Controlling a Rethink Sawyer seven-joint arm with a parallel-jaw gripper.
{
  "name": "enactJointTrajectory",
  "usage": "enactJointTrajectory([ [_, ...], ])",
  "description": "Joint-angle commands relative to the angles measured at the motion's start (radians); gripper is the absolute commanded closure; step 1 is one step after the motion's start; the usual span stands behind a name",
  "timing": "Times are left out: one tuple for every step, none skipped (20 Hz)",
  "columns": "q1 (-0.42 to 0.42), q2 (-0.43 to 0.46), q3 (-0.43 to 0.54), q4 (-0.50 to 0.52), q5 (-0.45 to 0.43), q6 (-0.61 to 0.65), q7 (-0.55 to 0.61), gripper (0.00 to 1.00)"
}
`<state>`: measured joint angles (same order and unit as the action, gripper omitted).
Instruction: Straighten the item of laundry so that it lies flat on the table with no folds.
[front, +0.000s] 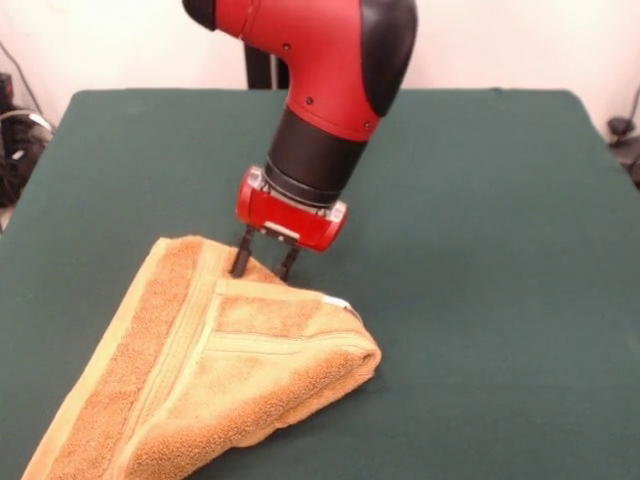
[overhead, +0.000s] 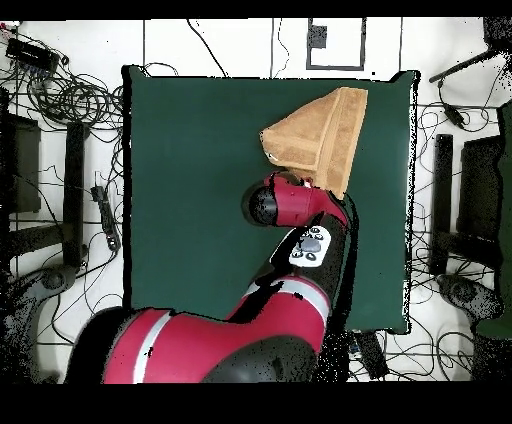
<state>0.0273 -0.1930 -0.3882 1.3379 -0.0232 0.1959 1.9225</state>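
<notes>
Towel (front: 210, 370), folded into a wedge at lower left of the green bench (front: 480, 250), with the end effector (front: 263, 263) spread over its top corner; best to pinch only the upper layer and peel outward.

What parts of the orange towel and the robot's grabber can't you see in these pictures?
- Towel, front view: its near corner is cut off by the bottom edge.
- Towel underside and inner layers: hidden by its own fold in both views.
- Gripper, front view: the fingertips sit at the towel's far edge; whether they pinch cloth is unclear.
- Gripper, overhead view: hidden under the arm.
- White tag: too small to read.
</notes>
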Motion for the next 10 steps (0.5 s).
enactJointTrajectory([
  [-0.133,0.043,0.225,-0.011,-0.088,0.093,-0.084,1.00],
  [-0.143,0.035,0.241,0.004,-0.095,0.095,-0.083,1.00],
  [-0.155,0.028,0.260,0.016,-0.102,0.098,-0.085,1.00],
  [-0.165,0.022,0.274,0.029,-0.105,0.105,-0.085,1.00],
  [-0.175,0.015,0.290,0.039,-0.109,0.115,-0.086,1.00],
  [-0.189,0.008,0.311,0.051,-0.118,0.123,-0.092,1.00],
  [-0.202,0.001,0.332,0.060,-0.124,0.133,-0.098,1.00],
  [-0.213,-0.006,0.350,0.070,-0.130,0.138,-0.098,1.00],
  [-0.219,-0.012,0.361,0.078,-0.132,0.155,-0.097,1.00],
  [-0.223,-0.020,0.368,0.089,-0.136,0.165,-0.092,1.00],
])
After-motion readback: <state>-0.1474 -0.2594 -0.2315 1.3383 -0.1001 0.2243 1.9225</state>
